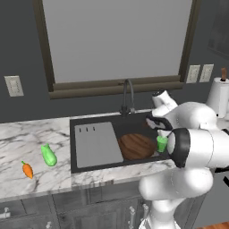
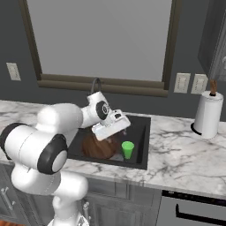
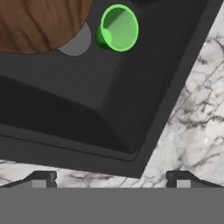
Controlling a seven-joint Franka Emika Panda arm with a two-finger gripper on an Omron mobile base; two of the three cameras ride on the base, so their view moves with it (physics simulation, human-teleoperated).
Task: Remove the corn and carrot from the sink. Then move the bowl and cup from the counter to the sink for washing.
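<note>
The small translucent bright green cup (image 1: 161, 143) stands upright in the large black rectangular sink (image 1: 134, 121), mouth up, at about 3 o'clock of the wide dark brown wood-grain bowl (image 1: 136, 146), just beside its rim; whether they touch I cannot tell. The bowl lies upside down in the basin, right of the grey drainboard panel (image 1: 96, 144).

On the white marble surface (image 1: 27, 143), left of the sink, the bright green oblong corn (image 1: 48, 154) lies with its long axis running from 11 to 5 o'clock. The tiny orange carrot (image 1: 27, 170) lies at about 7 o'clock of it, apart, tapered end toward 5 o'clock and green top toward 11.

The gripper (image 2: 125, 125) hangs above the sink, over the cup. In the hand view the 2 fingers (image 3: 41, 179) stand wide apart with nothing between them, released. That view looks into the cup's open mouth and shows a round grey drain (image 3: 76, 43) partly under the bowl's edge. The left base view shows the corn and carrot; the right base view shows a white paper towel roll (image 2: 208, 114) on the surface at the right.
</note>
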